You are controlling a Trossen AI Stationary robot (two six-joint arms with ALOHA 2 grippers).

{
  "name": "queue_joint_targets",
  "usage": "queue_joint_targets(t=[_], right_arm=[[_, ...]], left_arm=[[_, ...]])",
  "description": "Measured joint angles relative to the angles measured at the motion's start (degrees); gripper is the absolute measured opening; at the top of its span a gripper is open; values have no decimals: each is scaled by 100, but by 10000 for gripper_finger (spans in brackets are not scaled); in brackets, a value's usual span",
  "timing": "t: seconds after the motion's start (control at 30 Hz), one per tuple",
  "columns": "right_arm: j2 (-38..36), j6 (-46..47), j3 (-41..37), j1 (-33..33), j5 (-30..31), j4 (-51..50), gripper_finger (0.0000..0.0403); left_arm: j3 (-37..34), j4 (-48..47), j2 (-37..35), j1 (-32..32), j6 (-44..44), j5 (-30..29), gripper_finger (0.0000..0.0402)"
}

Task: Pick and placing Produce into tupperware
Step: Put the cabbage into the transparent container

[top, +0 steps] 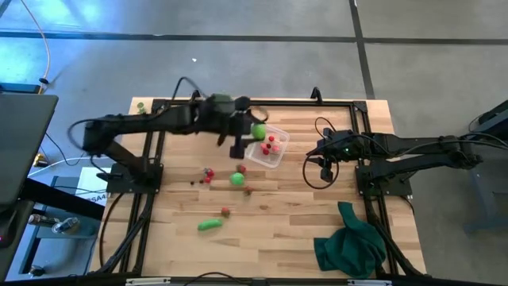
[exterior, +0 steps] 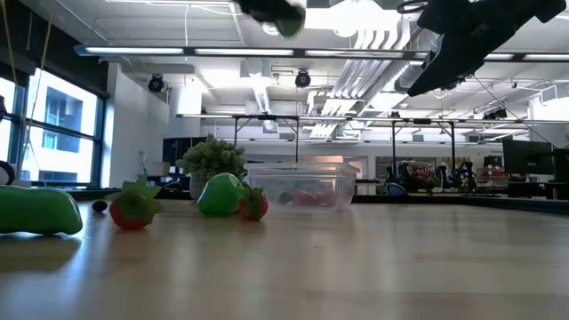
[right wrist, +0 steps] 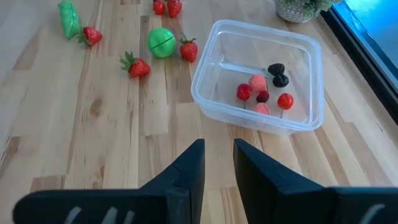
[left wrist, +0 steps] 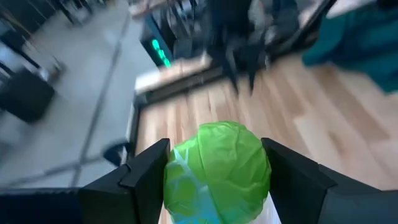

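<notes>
The left gripper [top: 256, 132] grasps a green round piece [left wrist: 217, 171] above the tupperware [top: 267, 146] near the far edge; the right gripper [right wrist: 217, 163] waits with jaws slightly parted; berries [top: 208, 175] lie mid-surface.

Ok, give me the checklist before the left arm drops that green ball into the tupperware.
1. Left tool grips the green ball: ok, a finger on each side.
2. Ball above the tupperware: cannot tell; in the high view it sits at the far rim, not clearly over the middle.
3. Room inside: ok, only a few berries on its floor.
4. Right tool out of the way: ok, it holds nothing and hangs off to the tupperware's side.
5. Tupperware upright on the table: ok.
6. Produce left outside: not ok, strawberries, a second green ball and a green oblong remain.
</notes>
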Motion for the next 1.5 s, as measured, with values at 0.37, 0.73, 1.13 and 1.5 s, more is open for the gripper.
queue_joint_targets(t=[0.37,0.73,1.13,1.5], right_arm=[[0,2,0,0,20,-2,75],[2,0,0,0,15,-4,75],[2,0,0,2,-11,0,75],[2,0,0,0,-7,-2,75]], left_arm=[[1690,-1803,2229,706,837,525,225],[2446,-3359,3672,726,1184,423,225],[2441,-3325,4234,726,1139,119,225],[2441,-3327,4270,726,1085,121,225]])
